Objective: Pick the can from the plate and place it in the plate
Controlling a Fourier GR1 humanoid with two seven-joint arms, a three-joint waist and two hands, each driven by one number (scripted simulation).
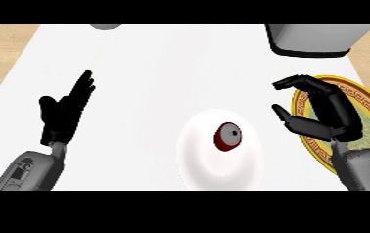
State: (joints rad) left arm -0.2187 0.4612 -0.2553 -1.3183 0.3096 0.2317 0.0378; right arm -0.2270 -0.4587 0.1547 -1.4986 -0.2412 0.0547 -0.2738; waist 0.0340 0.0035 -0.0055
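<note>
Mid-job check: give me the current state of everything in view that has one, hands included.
can: on the white plate, not held.
white plate: on the counter, carrying the can.
yellow plate: at the right edge, nothing visible on it, partly hidden by the right hand.
right hand: above the yellow plate, fingers curled, holding nothing.
left hand: open, fingers straight, resting at left.

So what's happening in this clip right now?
A red can stands on a white plate in the middle of the counter, not yet picked up. The right robot hand hovers beside it with fingers curled but holding nothing, over a yellow patterned plate at the right edge. The left robot hand rests open at the left.
</note>
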